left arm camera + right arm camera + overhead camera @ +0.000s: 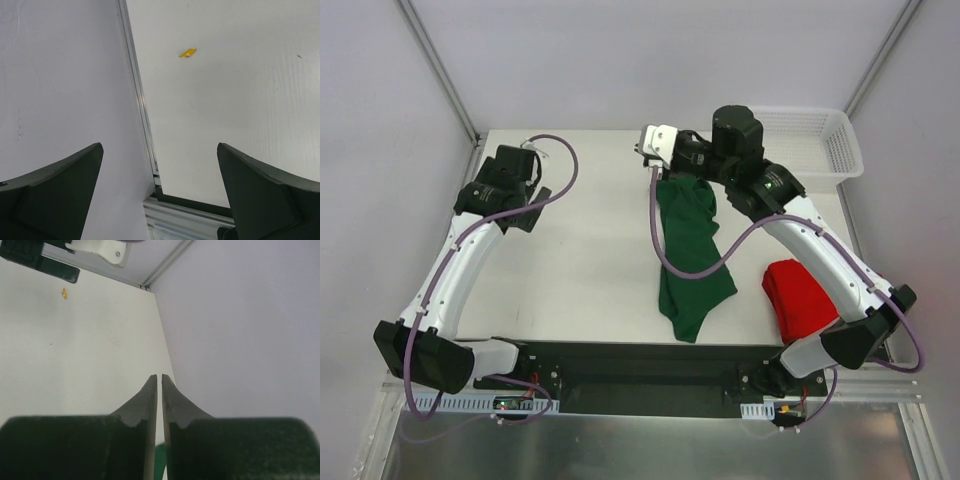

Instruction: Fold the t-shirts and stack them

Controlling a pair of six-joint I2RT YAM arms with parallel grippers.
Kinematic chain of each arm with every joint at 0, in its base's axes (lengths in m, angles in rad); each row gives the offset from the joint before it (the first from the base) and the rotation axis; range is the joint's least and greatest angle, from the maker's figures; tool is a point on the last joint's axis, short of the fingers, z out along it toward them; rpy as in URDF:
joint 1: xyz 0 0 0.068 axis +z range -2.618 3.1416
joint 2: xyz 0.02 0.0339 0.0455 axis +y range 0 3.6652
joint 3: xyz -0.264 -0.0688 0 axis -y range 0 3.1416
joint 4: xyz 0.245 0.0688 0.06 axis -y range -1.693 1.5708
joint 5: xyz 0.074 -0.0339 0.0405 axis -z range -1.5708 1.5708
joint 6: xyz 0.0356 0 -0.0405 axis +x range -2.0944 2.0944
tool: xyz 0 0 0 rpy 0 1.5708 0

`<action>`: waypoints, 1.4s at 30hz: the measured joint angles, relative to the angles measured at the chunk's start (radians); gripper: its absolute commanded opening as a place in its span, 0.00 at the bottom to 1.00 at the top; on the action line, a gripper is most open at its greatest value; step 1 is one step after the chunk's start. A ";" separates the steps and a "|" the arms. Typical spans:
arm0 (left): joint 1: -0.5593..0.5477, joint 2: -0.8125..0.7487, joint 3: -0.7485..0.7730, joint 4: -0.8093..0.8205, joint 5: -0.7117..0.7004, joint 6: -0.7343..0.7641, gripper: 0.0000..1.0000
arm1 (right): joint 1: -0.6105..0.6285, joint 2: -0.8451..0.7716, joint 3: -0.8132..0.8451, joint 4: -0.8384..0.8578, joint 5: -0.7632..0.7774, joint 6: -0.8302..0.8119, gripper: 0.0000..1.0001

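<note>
**Right gripper shut and empty high above the green shirt, left gripper wide and empty**

Your right gripper [159, 376] sits high above the far middle of the desk [590, 250]. Its 2 fingers are drawn together until only a thin slit shows between them. A sliver of green cloth shows low behind that slit. From above, the far end of the dark green t-shirt [688, 230] is gathered right at that gripper, but it lies on the desk below and you do not hold it. The rest of the shirt trails toward you in a long, rumpled strip that widens near the front edge of the desk.

The bright red t-shirt [795, 290] lies in a compact bundle on the right side of the desk, near the front. It is apart from the green shirt and partly hidden by your right arm.

Your left gripper [160, 150] hovers over the far left corner of the desk with its fingers spread wide and nothing between them. A small yellow scrap [187, 52] lies on the desk beyond it.

The white mesh basket [820, 130] stands at the far right corner.
</note>
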 measured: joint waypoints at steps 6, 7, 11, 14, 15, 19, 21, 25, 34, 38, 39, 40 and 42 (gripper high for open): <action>0.000 -0.040 0.021 -0.016 0.079 -0.009 0.99 | 0.008 0.003 -0.005 -0.060 0.260 0.002 0.54; 0.000 -0.030 0.045 -0.024 0.109 -0.011 0.99 | 0.002 0.003 -0.006 -0.101 0.323 0.003 0.60; -0.001 0.044 0.207 -0.035 0.235 -0.008 0.99 | -0.077 0.003 -0.021 -0.246 0.460 0.048 0.64; -0.004 0.130 0.357 -0.035 0.309 0.007 0.99 | -0.158 0.004 -0.064 -0.295 0.519 0.088 0.59; -0.009 0.173 0.420 -0.035 0.324 0.010 0.99 | -0.186 0.014 -0.070 -0.323 0.534 0.105 0.59; -0.031 0.344 0.587 -0.015 0.389 0.006 0.97 | -0.258 0.090 -0.058 -0.362 0.557 0.183 0.55; -0.042 0.430 0.640 -0.011 0.430 -0.005 0.97 | -0.279 0.135 -0.055 -0.370 0.553 0.222 0.54; -0.053 0.567 0.677 -0.013 0.520 -0.073 0.97 | -0.293 0.223 -0.045 -0.385 0.518 0.273 0.54; -0.039 0.710 0.677 -0.047 0.655 -0.177 0.98 | -0.297 0.514 0.191 -0.406 0.402 0.303 0.55; -0.032 0.700 0.677 -0.050 0.652 -0.155 0.98 | -0.302 0.628 0.271 -0.378 0.395 0.309 0.57; -0.032 0.694 0.675 -0.050 0.649 -0.147 0.98 | -0.303 0.655 0.285 -0.371 0.394 0.312 0.57; -0.031 0.683 0.670 -0.050 0.647 -0.139 0.98 | -0.304 0.681 0.304 -0.368 0.394 0.315 0.57; -0.026 0.659 0.664 -0.056 0.640 -0.126 0.98 | -0.307 0.728 0.339 -0.364 0.393 0.320 0.58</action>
